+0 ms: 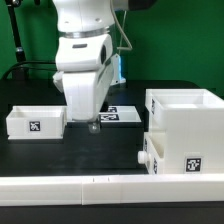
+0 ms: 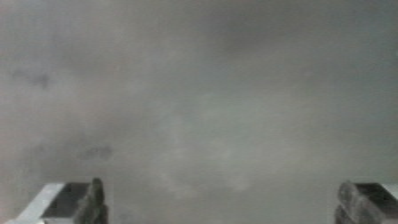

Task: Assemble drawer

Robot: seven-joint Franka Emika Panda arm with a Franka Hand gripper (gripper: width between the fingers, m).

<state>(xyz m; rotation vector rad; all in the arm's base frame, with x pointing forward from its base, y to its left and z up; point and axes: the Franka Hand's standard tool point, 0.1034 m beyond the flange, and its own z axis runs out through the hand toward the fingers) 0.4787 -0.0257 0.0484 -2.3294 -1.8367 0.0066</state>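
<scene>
A white Franka arm reaches down over a black table (image 1: 60, 155), its gripper (image 1: 93, 124) hanging just above the surface and holding nothing. In the blurred wrist view its two fingertips (image 2: 71, 200) stand wide apart, so the jaws are open. The tall drawer housing (image 1: 190, 120) stands at the exterior view's right, with a knobbed tray (image 1: 152, 155) low against its side. A loose tray (image 1: 35, 122) sits at the left. The marker board (image 1: 122, 115) lies behind the gripper, and a low white rail (image 1: 100, 186) runs along the front.
</scene>
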